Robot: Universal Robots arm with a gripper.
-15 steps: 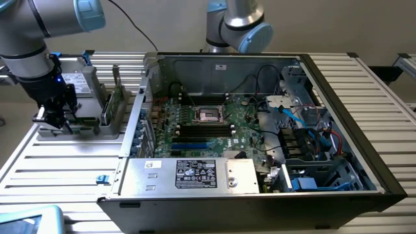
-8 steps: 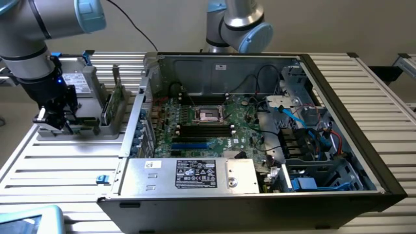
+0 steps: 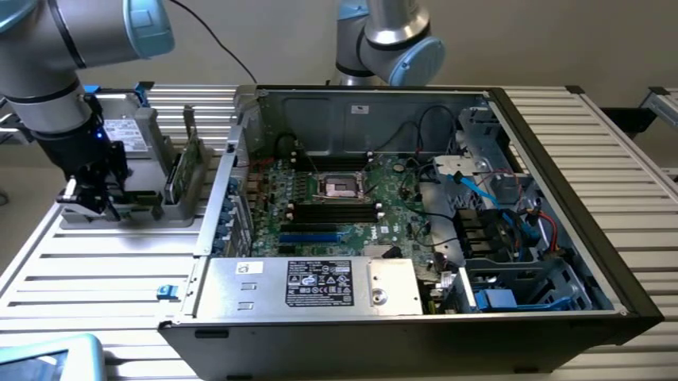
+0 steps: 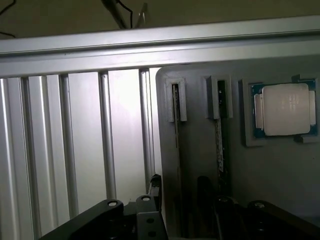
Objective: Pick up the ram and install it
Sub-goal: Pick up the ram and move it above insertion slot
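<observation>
Two ram sticks stand on edge in the slots of a grey holder (image 4: 200,100): one ram (image 4: 175,120) nearer the holder's edge and a second ram (image 4: 219,140) beside it. My gripper (image 4: 187,202) hangs low over the holder, open, with a dark finger on each side of the first stick and no contact visible. In the exterior view the gripper (image 3: 90,205) sits at the holder's left end, and an expansion card stands upright to its right. The motherboard (image 3: 317,202) lies in the open case, its black slots (image 3: 333,213) bare.
A square silver processor chip (image 4: 286,110) rests in a pocket of the holder beside the ram slots. The open computer case (image 3: 551,182) holds cables, a drive cage and a power supply (image 3: 307,282). A second robot arm (image 3: 387,40) stands behind it. The table is slatted aluminium (image 4: 65,145).
</observation>
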